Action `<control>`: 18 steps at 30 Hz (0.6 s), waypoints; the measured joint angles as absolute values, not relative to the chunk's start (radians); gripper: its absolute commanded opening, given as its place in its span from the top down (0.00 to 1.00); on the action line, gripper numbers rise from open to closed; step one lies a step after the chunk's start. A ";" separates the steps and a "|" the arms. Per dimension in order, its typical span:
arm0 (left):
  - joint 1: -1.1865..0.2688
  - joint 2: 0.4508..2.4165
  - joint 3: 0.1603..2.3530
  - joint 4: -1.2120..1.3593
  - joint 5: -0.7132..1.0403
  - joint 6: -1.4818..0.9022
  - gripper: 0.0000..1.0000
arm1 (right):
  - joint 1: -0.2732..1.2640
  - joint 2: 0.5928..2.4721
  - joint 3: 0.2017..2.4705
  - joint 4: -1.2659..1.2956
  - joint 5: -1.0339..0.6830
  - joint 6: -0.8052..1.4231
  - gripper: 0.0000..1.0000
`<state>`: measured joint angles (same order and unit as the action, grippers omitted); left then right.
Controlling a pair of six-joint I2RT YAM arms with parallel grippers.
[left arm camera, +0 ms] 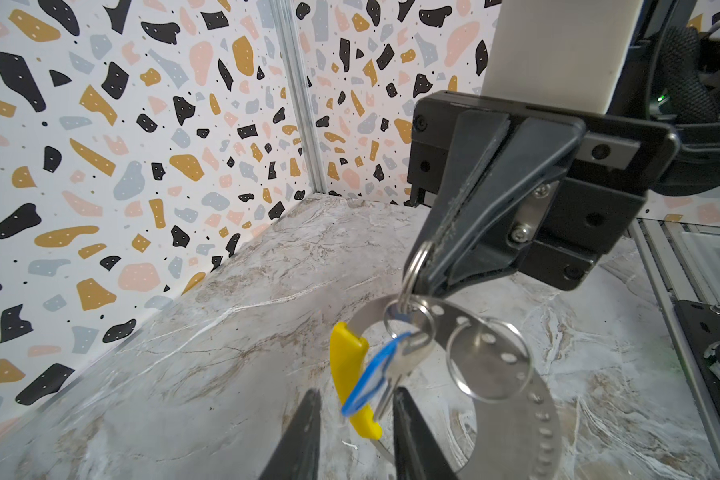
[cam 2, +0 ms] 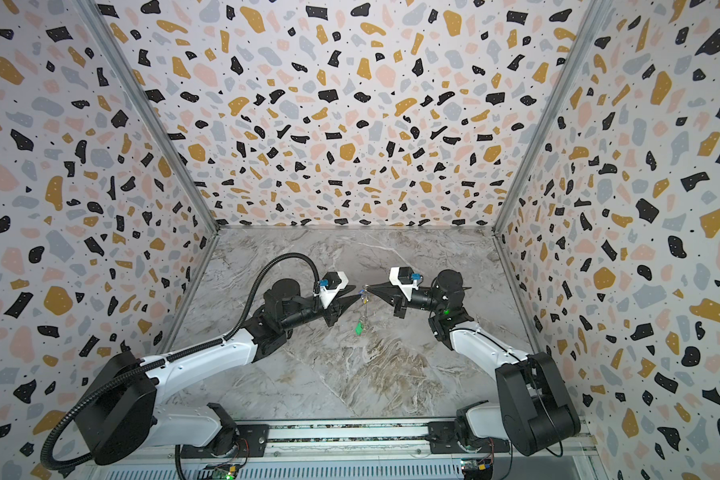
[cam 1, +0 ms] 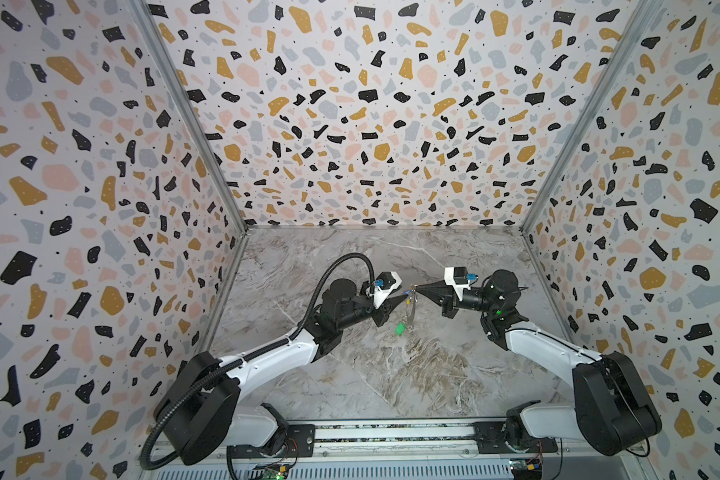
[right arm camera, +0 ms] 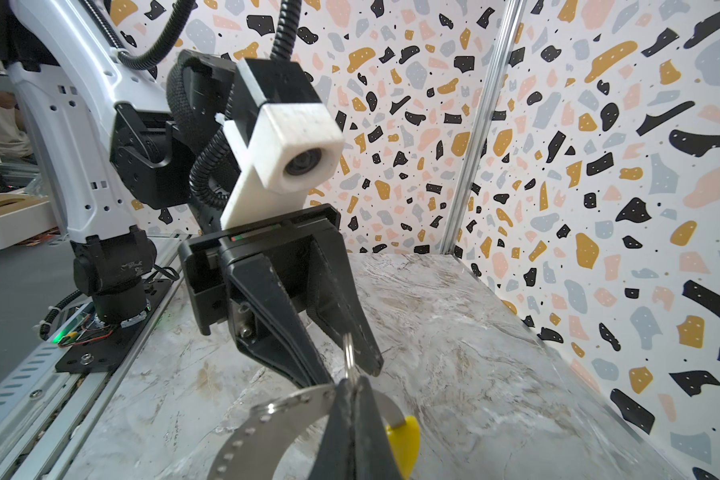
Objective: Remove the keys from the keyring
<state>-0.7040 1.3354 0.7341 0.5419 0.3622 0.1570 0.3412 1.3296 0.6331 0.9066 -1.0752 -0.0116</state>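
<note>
Keyring [right arm camera: 267, 417], bearing its yellow sleeve [left arm camera: 346, 365], hangs over the marble table [cam 1: 391, 374] from a small split ring [left arm camera: 413, 264] that the right gripper [cam 1: 415, 288] pinches with jaws pressed together. We see the left gripper [left arm camera: 357, 395] spread around the blue-tagged key [left arm camera: 395, 365]; the green-tagged key [cam 1: 399, 328] dangles lowest.

Likely a robotics lab test booth, terrazzo-print walls [cam 1: 80, 166], marble-look tabletop [cam 1: 391, 374], aluminium mounting rail [cam 1: 391, 435]

In both top views the left arm [cam 1: 275, 353] reaches toward 2 o'clock, its left gripper [cam 1: 404, 291] parted. The right arm [cam 1: 549, 349] bends toward 9 o'clock, with the right gripper [cam 1: 418, 289] clamped on a small split ring [left arm camera: 414, 266].
</note>
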 measured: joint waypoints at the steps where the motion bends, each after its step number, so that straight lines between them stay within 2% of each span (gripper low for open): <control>1: -0.704 1.329 0.734 0.540 0.358 0.162 0.75 | 0.341 1.330 0.633 0.906 -1.078 -0.012 1.00; 9: -0.704 1.239 0.734 0.550 0.328 0.199 0.77 | 0.340 1.330 0.633 0.906 -1.081 -0.012 1.00; 18: -0.706 1.270 0.774 0.548 0.383 0.200 0.77 | 0.340 1.330 0.633 0.906 -1.086 -0.009 1.00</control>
<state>-0.7063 1.2697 0.7738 0.5484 0.3832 0.1997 0.3405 1.3296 0.6331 0.9062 -1.0863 -0.0090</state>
